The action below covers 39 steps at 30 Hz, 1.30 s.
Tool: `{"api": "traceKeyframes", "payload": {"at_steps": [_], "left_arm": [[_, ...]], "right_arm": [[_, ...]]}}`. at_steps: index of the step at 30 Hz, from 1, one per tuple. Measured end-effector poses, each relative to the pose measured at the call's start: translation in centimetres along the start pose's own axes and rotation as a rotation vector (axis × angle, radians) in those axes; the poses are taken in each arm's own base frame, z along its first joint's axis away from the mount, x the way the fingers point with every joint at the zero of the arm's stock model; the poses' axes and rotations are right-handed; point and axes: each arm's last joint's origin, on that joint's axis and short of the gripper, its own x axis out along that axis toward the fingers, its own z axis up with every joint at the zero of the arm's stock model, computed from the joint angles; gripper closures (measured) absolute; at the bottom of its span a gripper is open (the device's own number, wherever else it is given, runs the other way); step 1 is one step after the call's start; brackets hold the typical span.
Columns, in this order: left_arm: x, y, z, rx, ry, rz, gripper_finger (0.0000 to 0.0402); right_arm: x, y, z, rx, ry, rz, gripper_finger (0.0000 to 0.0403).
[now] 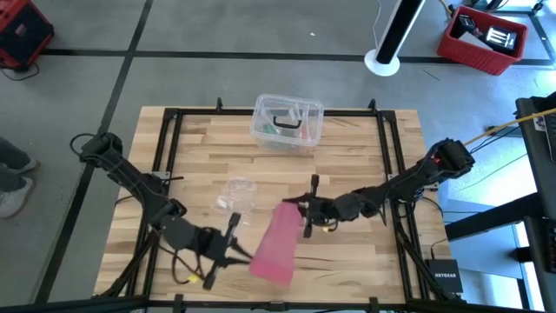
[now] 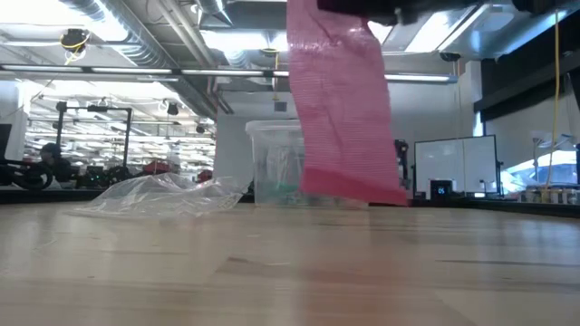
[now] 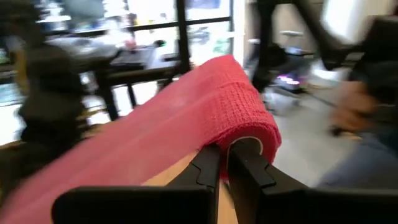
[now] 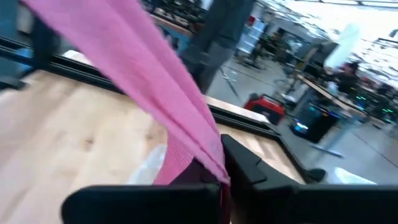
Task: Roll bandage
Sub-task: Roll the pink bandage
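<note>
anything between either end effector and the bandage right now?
Nothing visible. Both already grip the bandage: the left end effector is shut on one end, the right end effector on the other. The plastic wrapper and clear box sit off to the side.

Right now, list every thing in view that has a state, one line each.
bandage: partly rolled, a small roll at the left gripper and the rest a flat band, lifted off the table, stretched between both grippers.
left gripper: shut on one end of the bandage, which is rolled up at its fingers.
right gripper: shut on the other end of the bandage.
clear plastic box: upright at the table's far side, things inside.
plastic wrapper: crumpled, lying on the table.
</note>
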Motion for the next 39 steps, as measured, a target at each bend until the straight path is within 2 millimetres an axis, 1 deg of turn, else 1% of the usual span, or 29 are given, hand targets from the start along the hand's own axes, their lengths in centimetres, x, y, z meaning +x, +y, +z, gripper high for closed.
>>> {"api": "traceKeyframes", "payload": {"at_steps": [3, 6, 9, 11, 15, 17, 21, 25, 29, 32, 35, 39], "left_arm": [[-0.4, -1.1, 0.2, 0.008, -0.024, -0.083, 0.0389], [-0.7, -1.9, 0.5, 0.053, -0.049, -0.074, 0.0389], [-0.9, -1.8, 1.0, 0.105, -0.094, 0.041, 0.0389], [-0.9, -1.4, 1.3, 0.148, -0.103, 0.152, 0.0389], [-0.8, 0.2, 1.3, 0.216, -0.051, 0.434, 0.0389], [-0.6, 0.9, 1.2, 0.237, -0.024, 0.503, 0.0389], [-0.1, 2.4, 0.9, 0.233, 0.005, 0.555, 0.0389], [0.1, 3.0, 0.7, 0.228, 0.025, 0.575, 0.0389], [0.0, 2.7, 0.7, 0.215, 0.021, 0.567, 0.0389], [-0.2, 2.2, 0.7, 0.218, 0.020, 0.551, 0.0389], [-0.3, 1.9, 0.7, 0.219, 0.018, 0.541, 0.0389], [-0.3, 1.7, 0.7, 0.220, 0.017, 0.537, 0.0389]], "right_arm": [[0.6, -1.3, -0.4, 0.009, 0.017, -0.030, 0.0398], [1.0, -1.9, -0.6, 0.028, 0.012, -0.016, 0.0399], [0.9, -1.7, -0.5, 0.089, 0.003, 0.017, 0.0399], [0.6, -1.1, -0.4, 0.126, 0.003, 0.036, 0.0399], [0.1, -0.1, 0.1, 0.176, -0.021, 0.104, 0.0400], [-0.1, 0.4, 0.6, 0.214, -0.034, 0.145, 0.0395], [-0.1, 0.6, 1.4, 0.282, -0.067, 0.217, 0.0369], [0.1, 0.6, 2.2, 0.338, -0.094, 0.277, 0.0329], [0.2, 0.4, 2.8, 0.341, -0.106, 0.260, 0.0277], [-0.2, -0.2, 3.8, 0.339, -0.087, 0.260, 0.0248], [-1.0, -0.9, 4.6, 0.367, -0.034, 0.299, 0.0231], [-2.0, -1.7, 5.4, 0.481, 0.013, 0.367, 0.0226]]}}
